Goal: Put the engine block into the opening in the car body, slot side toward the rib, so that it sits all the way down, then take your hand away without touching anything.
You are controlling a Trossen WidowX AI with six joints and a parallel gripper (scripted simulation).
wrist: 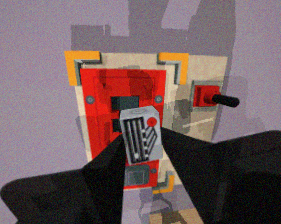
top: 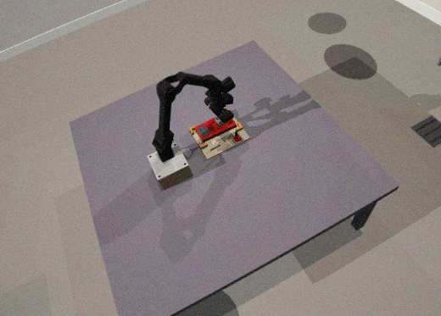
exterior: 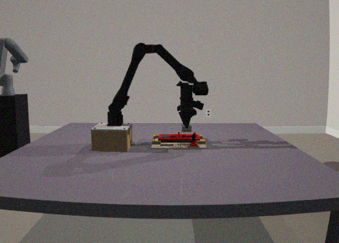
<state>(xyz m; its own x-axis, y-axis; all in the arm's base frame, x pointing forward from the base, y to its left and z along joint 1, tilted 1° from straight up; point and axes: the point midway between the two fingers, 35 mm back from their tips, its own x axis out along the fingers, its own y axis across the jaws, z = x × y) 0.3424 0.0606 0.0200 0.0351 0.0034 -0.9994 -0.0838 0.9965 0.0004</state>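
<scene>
My gripper [wrist: 141, 134] [top: 224, 115] [exterior: 186, 124] is shut on the engine block [wrist: 137, 131] [exterior: 186, 129], a small grey block with dark ribs and a red dot on top. It holds the block a little above the red car body [wrist: 98, 117] [top: 213, 128] [exterior: 177, 137], which lies flat on a beige board [wrist: 213, 70] [top: 220, 148] [exterior: 177, 146]. In the wrist view the block hangs over the dark opening [wrist: 124, 102] in the body's middle, which is partly hidden by the block and the fingers. I cannot tell where the rib is.
A red clamp with a black handle [wrist: 207, 95] [top: 237, 136] [exterior: 193, 141] stands on the board beside the body. Orange corner marks [wrist: 81, 57] frame the body. The arm's wooden base box [top: 170, 171] [exterior: 111, 139] stands to the left. Another robot [exterior: 8, 67] stands off the table.
</scene>
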